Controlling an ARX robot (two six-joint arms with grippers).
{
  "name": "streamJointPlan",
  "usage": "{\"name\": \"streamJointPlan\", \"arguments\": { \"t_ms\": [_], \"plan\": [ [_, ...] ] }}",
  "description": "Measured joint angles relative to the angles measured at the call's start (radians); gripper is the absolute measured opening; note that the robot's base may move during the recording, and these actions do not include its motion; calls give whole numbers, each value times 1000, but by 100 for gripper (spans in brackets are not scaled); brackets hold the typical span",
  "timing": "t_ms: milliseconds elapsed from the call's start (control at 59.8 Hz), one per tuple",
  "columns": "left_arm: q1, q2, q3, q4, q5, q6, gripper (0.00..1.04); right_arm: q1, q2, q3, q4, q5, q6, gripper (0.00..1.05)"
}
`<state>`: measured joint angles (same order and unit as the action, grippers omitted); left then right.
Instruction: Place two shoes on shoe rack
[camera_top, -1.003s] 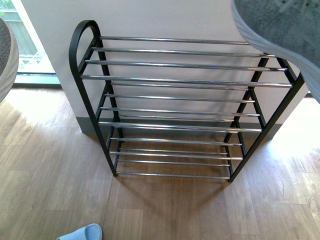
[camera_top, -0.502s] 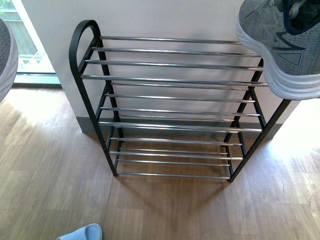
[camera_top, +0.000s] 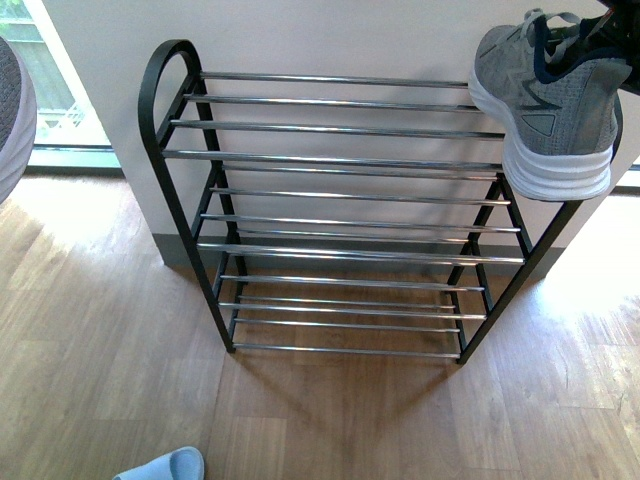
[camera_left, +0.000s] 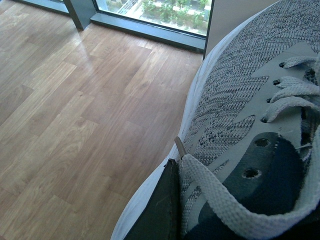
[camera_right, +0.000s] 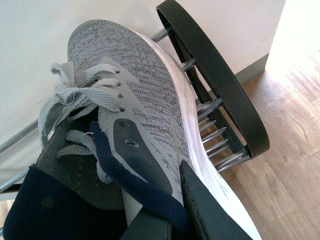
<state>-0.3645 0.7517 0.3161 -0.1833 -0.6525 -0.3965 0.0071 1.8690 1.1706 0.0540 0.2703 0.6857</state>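
The shoe rack (camera_top: 340, 215) stands on the wooden floor (camera_top: 100, 340), with its back against the white wall (camera_top: 330, 35). All four tiers of chrome rods are bare, except at the right end of the top tier.

There the right hand (camera_right: 172, 220) holds the right-hand sneaker (camera_top: 550, 100). The sneaker's toe points toward the wall and its heel toward the camera. In the front view its white sole covers the right ends of the top rods and the top of the right side frame. In the right wrist view the sole lies just beside the black arched frame (camera_right: 215, 75), above the rods. It cannot be told if the sole touches the rods. The right hand is pressed together on the navy collar at the heel, with one dark finger (camera_right: 205, 210) outside the shoe and the other inside.

The left-hand sneaker (camera_top: 10, 120) shows only at the left edge of the front view. It is up in the air, well apart from the rack and in front of the window (camera_top: 55, 90). In the left wrist view the left hand (camera_left: 185, 215) pinches this sneaker at the collar. One dark finger (camera_left: 167, 200) lies against the outside, and the other one is hidden by the shoe.

One pale blue slide (camera_top: 165, 467) lies on the floor at the lower edge of the front view, in front of the rack.
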Motion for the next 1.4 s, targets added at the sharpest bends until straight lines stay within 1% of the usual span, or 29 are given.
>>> {"name": "streamJointPlan", "arguments": {
  "t_ms": [669,970,1087,1355,1388,1405],
  "plan": [
    [0,0,0,0,0,0,2,-34,89,50,37,40,-38,1],
    [0,0,0,0,0,0,2,-42,107,64,51,45,-60,1],
    [0,0,0,0,0,0,2,-43,114,77,51,30,-74,2],
    [0,0,0,0,0,0,2,-47,103,81,97,-2,-96,44],
    [0,0,0,0,0,0,2,-47,100,79,103,-3,-100,47],
    [0,0,0,0,0,0,2,-47,91,73,111,-11,-102,53]
  ]
}}
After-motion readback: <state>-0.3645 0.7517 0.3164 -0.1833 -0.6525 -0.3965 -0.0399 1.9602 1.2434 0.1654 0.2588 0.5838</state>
